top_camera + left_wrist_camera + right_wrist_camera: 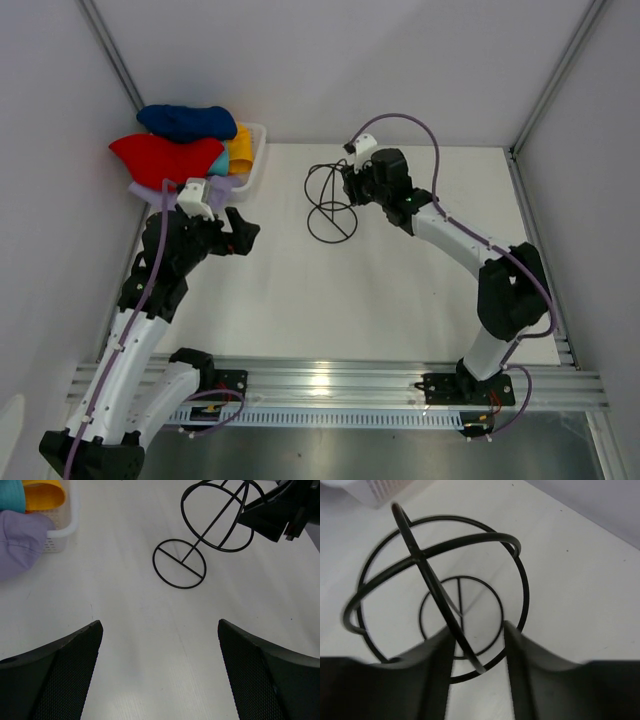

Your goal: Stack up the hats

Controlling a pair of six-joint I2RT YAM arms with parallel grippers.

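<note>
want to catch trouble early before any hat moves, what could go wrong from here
1. The right gripper has its open fingers either side of a wire of the black wire stand; a skewed close or push could tip the stand on its small ring base.
2. The red hat and dark blue hat are heaped above the white basket, overhanging its rim; pulling one with the left gripper might drag others out or shift the basket.
</note>
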